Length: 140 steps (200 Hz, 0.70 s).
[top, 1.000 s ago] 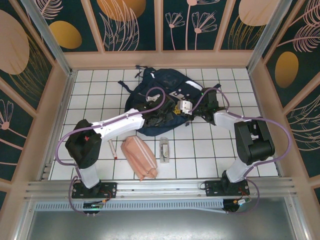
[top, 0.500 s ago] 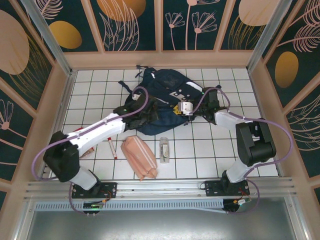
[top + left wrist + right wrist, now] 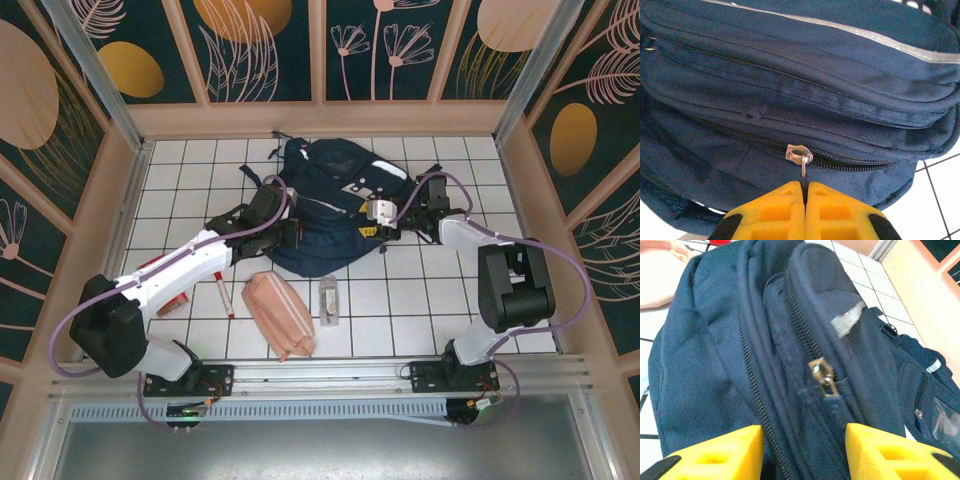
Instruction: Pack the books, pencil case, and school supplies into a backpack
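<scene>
White-tiled worktop [image 3: 430, 290] carries the backpack [image 3: 330, 190] at far centre, with the pencil case [image 3: 280, 315] near the front edge. Left pincer [image 3: 804, 186] is clamped on the backpack's zip pull [image 3: 802, 161]; right pincer [image 3: 804, 440] stands parted at its right flank, gripping nothing

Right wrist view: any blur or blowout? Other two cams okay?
Right wrist: zipper slider fairly sharp, yellow fingers soft, upper-left corner washed out. Left wrist: zipper tab crisp, backpack evenly lit. Top external: even light, soft shadows, no harsh glare.
</scene>
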Available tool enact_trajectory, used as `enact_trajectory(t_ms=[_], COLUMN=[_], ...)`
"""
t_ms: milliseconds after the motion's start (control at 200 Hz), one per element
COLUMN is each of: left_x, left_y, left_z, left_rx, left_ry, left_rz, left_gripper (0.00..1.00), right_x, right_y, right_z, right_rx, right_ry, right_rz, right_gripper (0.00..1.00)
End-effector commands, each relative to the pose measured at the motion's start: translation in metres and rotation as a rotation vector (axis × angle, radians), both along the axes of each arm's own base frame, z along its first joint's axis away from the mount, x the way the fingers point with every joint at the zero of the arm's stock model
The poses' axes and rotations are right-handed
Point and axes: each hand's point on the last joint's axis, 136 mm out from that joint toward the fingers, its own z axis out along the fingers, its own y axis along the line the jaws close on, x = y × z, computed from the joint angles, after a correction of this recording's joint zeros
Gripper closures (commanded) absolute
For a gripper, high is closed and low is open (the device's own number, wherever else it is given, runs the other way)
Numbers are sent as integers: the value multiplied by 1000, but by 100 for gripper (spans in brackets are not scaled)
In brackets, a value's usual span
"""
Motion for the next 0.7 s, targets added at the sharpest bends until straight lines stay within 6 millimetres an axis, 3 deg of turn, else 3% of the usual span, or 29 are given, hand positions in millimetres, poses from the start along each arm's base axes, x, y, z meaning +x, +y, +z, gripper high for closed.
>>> enact_trajectory(t_ms=[0,105,205,400,445,520,586,696], left_x=[-5,-9,-8,-10,-10,-9,-8,-3], left_y=[-36,-45,-49,-58,-58,-53,-44,-20], left_z=[10,10,17,27,27,26,23,11], left_rx=[-95,-132,-166,-237,-242,-225,-173,-49], left_ry=[4,18,-8,-19,-21,-36,-57,-101], left_rz=[-179,-220,-225,-242,-243,-234,-221,-196], left_gripper=[100,100,100,100,100,100,100,100], right_x=[-20,-37,-47,-38,-28,-21,-21,-28], right_y=[9,30,50,73,74,72,61,41], right_z=[33,41,37,13,7,-5,-13,-12], right_rx=[25,42,50,0,-32,-95,-152,-207], right_ry=[0,-25,-52,-66,-67,-80,-100,-124], right_rz=[42,49,38,-47,-107,-159,-175,-149], right_gripper=[50,48,47,47,54,82,100,100])
